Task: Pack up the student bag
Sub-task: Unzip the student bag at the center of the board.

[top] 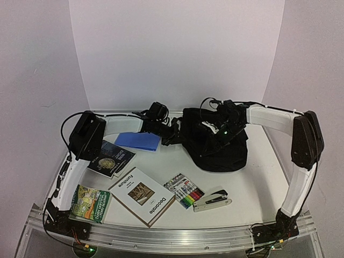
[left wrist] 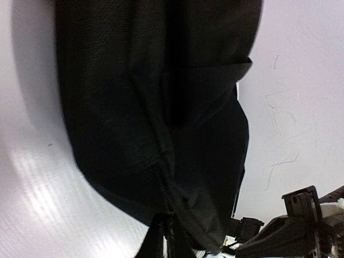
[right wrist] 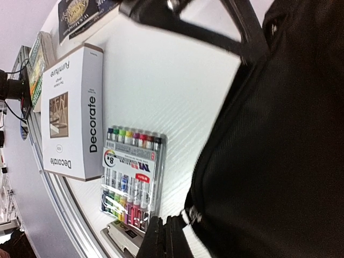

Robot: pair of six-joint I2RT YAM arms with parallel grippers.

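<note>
White table [top: 252, 180] | arms reach student bag [top: 217, 150] | left fingers [left wrist: 156, 244], right fingers [right wrist: 161, 239] clench it

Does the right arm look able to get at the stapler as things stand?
Probably not right away: the right gripper looks shut on the edge of the student bag and would have to let go. Otherwise the way looks free: the stapler lies uncovered on that arm's side.
</note>
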